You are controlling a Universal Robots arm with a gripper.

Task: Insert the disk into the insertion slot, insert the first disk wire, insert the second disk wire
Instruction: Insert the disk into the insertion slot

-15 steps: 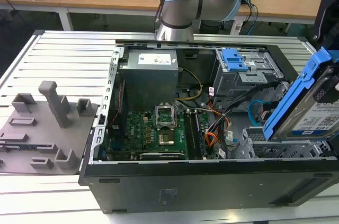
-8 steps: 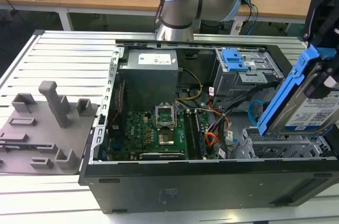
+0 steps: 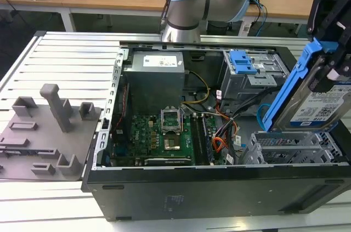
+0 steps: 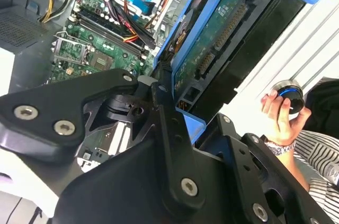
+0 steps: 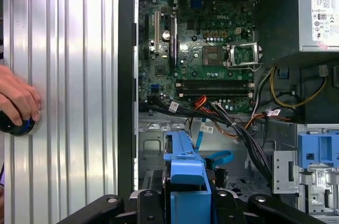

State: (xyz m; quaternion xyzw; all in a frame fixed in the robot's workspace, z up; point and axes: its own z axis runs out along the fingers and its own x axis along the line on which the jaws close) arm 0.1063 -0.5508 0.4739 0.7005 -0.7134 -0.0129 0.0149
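My gripper [image 3: 332, 51] is shut on the disk [image 3: 321, 106], a silver drive with a white label in a bright blue carrier. The disk hangs tilted, its lower end just above the insertion slot [image 3: 290, 147], a perforated grey cage at the near right corner of the open computer case. The second wrist view shows the blue carrier [image 5: 185, 173] and the drive's circuit side [image 4: 222, 38] clamped between black fingers [image 4: 169, 128]. The second disk wire [image 5: 218, 156], a flat light-blue cable, lies loose beside the cage [image 3: 263, 112]. Which strand of the orange and black bundle [image 3: 220, 143] is the first disk wire, I cannot tell.
A taller grey cage with a blue latch [image 3: 245, 63] stands behind the slot. The motherboard [image 3: 159, 133] and power supply [image 3: 154, 78] fill the case's left half. A person's hand [image 5: 18, 99] rests on a dark knob on the ribbed table. A grey fixture [image 3: 49, 128] lies at the exterior view's left.
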